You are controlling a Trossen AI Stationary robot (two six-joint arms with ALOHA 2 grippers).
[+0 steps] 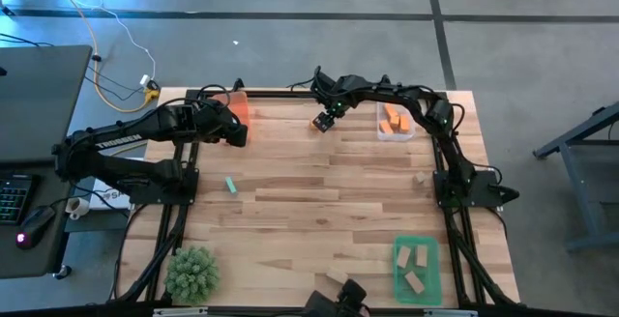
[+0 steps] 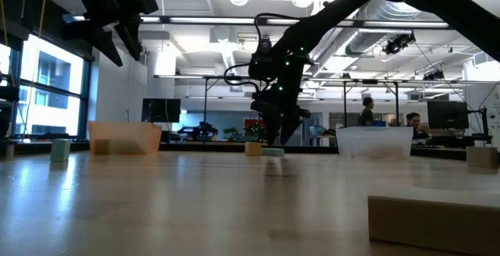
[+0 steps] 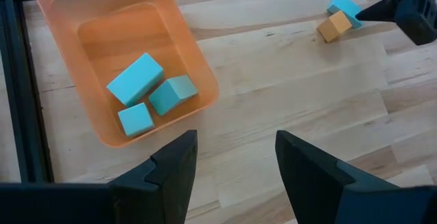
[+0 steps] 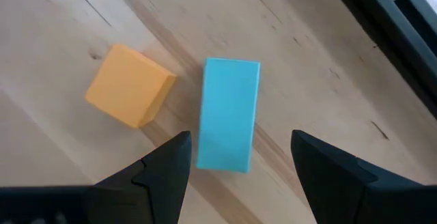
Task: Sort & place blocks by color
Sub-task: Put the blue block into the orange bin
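Teal block (image 4: 228,113) beside orange cube (image 4: 129,84), right gripper (image 4: 235,166) spread above, left gripper (image 3: 232,159) open

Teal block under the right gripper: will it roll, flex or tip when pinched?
The teal block lies flat on a long face with square edges, so it probably won't roll or tip. It looks rigid. The open right gripper straddles it; the orange cube nearby could get nudged.

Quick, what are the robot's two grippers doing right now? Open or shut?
Left gripper: open, holding nothing, beside the orange tray.
Right gripper: open, empty, over a teal block next to an orange block.
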